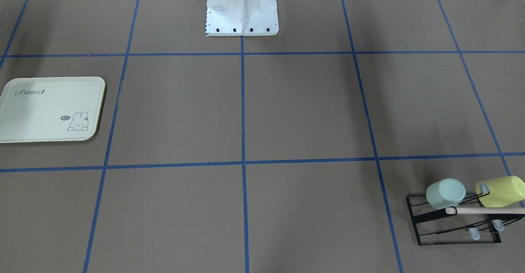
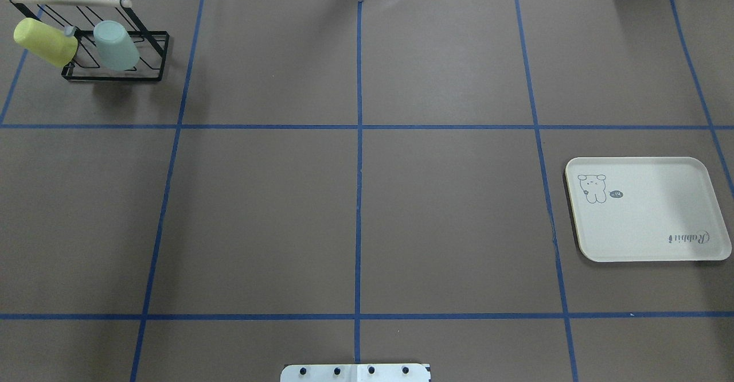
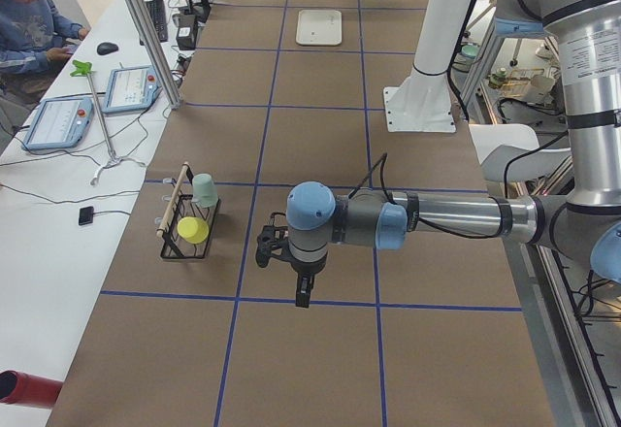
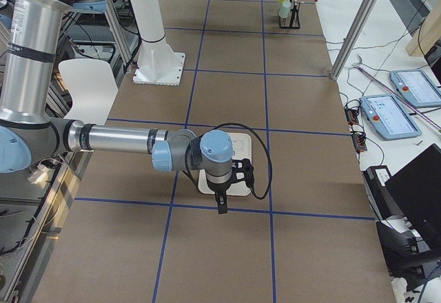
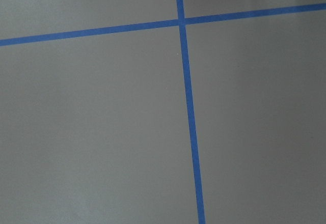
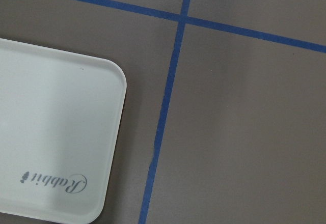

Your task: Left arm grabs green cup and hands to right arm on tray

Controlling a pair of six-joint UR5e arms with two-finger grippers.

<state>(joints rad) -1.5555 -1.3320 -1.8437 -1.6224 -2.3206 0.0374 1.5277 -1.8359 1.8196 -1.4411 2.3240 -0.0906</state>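
Overall light: bright and even, falling from overhead onto the brown counter (image 2: 258,215); colours look natural.
Shadows: pale grey with soft edges. In the front-facing view, broad bands lie across the counter, one right of centre and one at the upper left corner.
Tray (image 1: 49,101): a faint grey shade crosses its left part (the right wrist view shows a similar band on the cream surface).
Rack (image 2: 85,49): a blurred shadow pools just beside it in the overhead view.
Brightest spots: the white base (image 1: 242,14), nearly washed out, and the pale strip beyond the counter's far edge in the overhead view.
Focus: the fixed views are sharp; the tape lines (image 5: 188,112) look slightly soft in the wrist views.
Edges: the tape lines stay straight out to the corners.
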